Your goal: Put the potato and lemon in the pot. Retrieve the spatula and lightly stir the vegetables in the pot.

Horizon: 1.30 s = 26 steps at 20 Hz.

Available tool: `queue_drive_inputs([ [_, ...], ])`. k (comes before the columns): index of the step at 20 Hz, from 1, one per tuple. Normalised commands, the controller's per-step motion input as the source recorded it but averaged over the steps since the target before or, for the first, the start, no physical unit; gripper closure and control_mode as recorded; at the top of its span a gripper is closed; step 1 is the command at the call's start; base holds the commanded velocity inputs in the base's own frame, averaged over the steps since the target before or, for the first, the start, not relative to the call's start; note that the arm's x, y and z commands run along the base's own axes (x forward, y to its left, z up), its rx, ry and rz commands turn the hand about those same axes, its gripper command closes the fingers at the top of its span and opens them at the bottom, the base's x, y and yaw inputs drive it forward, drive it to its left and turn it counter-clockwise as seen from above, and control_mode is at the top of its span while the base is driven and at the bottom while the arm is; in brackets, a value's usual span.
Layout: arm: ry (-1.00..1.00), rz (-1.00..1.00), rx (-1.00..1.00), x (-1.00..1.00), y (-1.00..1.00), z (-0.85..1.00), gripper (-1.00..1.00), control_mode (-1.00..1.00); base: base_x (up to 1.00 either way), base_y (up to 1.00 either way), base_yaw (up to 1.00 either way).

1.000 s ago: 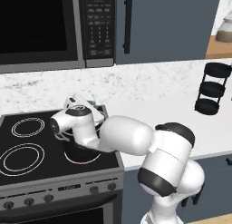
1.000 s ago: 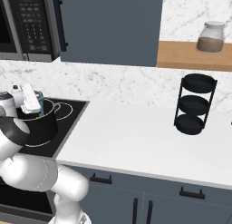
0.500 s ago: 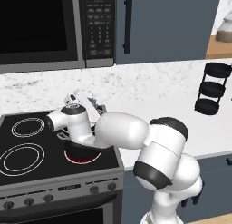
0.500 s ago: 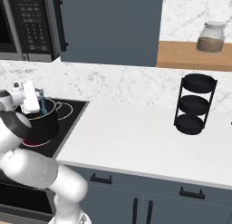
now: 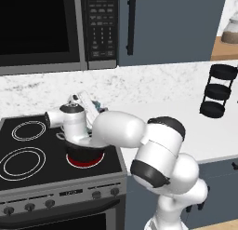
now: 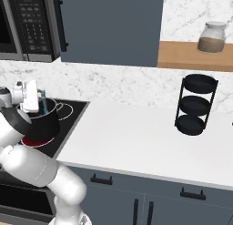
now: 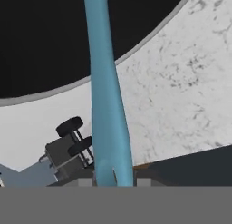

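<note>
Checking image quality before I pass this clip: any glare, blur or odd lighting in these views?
Left base view: sharp, evenly lit, burner glows red under the pot. Right base view: clean, soft shadow beneath the black rack. Hand view: spatula handle very close and softly rendered, pot interior pure black, no detail.

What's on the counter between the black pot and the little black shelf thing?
Nothing. In the right base view, the white counter is bare from the pot on the stove to the black tiered rack.
</note>
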Motion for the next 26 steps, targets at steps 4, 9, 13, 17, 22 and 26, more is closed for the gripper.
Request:
queue_drive_inputs([
  [4,0.03,0.0,0.01,0.0,0.0,0.0,1.0,-1.0,0.0,0.0,0.0],
  [9,0.02,0.02,0.0,-0.11,0.0,0.0,1.0,-1.0,0.0,0.0,0.0],
  [13,0.18,0.13,0.0,-0.23,0.0,0.0,1.0,-1.0,0.0,0.0,0.0],
  [17,0.2,0.18,0.0,-0.17,0.0,-0.01,1.0,-1.0,0.0,0.0,0.0],
  [22,0.13,0.16,0.0,-0.5,-0.14,0.0,1.0,-1.0,0.0,0.0,0.0],
  [26,0.09,0.11,0.0,-0.77,-0.34,0.0,1.0,-1.0,0.0,0.0,0.0],
])
